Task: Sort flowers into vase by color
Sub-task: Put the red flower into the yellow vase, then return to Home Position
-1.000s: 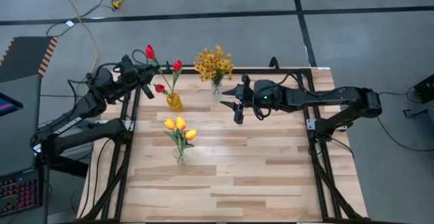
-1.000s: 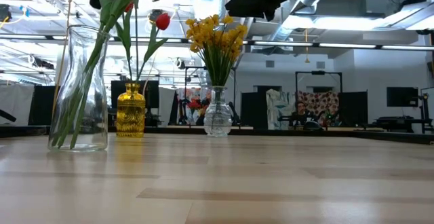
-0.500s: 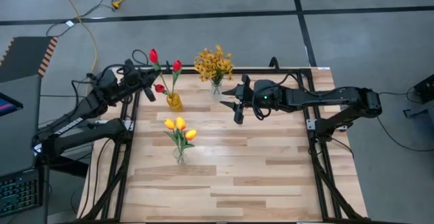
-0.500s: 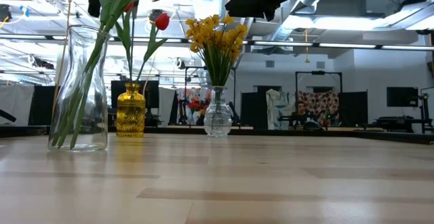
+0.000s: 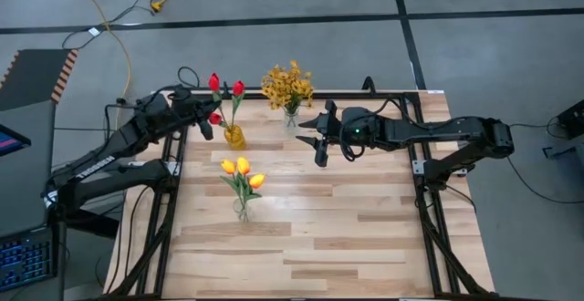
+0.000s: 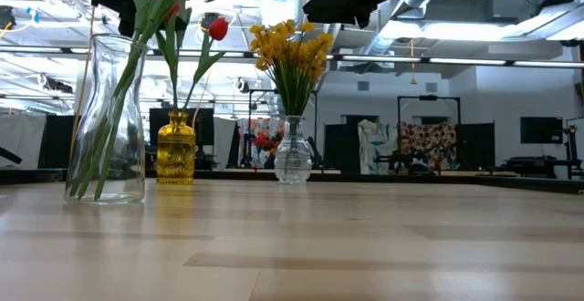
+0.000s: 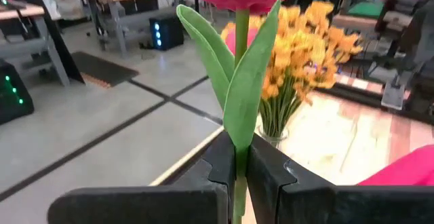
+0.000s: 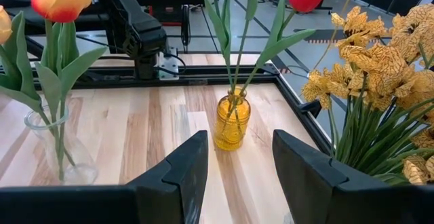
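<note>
Pale plank table (image 5: 319, 237) in a dark frame on grey floor; open workshop behind, with ceiling lights, ducts and equipment.

Three vases stood toward the far left of the table. The amber vase (image 5: 234, 137) held red tulips (image 5: 238, 88) on long green stems. A clear vase (image 6: 293, 151) held a spray of mustard-yellow blossoms (image 5: 287, 85). A second clear vase (image 6: 107, 119), nearer the front, held yellow-orange tulips (image 5: 242, 168). The left gripper (image 7: 235, 176) hung above and just left of the amber vase, fingers clamped on the green stem of one more red tulip (image 5: 214, 82), bloom upright, leaf folded along the stem. The right gripper (image 8: 234, 161) waited just right of the blossom vase, fingers partly open, holding nothing.
</note>
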Controlling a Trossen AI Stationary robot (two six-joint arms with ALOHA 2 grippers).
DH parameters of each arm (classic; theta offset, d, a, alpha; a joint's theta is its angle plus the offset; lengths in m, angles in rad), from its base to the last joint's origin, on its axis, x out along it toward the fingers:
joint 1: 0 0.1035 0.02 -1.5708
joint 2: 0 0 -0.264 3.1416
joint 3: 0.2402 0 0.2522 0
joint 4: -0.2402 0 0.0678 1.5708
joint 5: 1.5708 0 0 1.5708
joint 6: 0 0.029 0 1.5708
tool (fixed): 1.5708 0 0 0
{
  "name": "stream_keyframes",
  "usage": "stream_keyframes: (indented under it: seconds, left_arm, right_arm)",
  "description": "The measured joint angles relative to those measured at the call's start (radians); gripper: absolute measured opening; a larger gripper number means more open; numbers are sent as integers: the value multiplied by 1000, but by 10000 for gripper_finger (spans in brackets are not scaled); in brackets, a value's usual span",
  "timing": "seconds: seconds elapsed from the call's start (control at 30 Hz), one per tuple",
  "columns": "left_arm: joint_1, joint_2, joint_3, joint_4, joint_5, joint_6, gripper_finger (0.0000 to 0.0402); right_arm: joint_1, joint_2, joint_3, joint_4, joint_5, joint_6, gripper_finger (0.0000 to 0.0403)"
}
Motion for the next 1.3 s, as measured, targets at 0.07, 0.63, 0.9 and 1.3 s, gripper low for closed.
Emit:
stream_keyframes:
  seconds: [0.07, 0.63, 0.9, 1.3]
  left_arm:
    - [0, 15, 0, -1, 0, 0, 13]
    - [0, 42, 24, -36, 1, -3, 98]
    - [0, 42, 89, -136, 1, 0, 149]
    - [0, 5, 340, -427, 1, 86, 154]
  right_arm:
    - [0, 0, 0, 0, 0, 0, 191]
    - [0, 0, 0, 0, 0, 0, 192]
    - [0, -2, 0, -1, 0, 0, 192]
    - [-9, -197, 0, -55, -1, -8, 183]
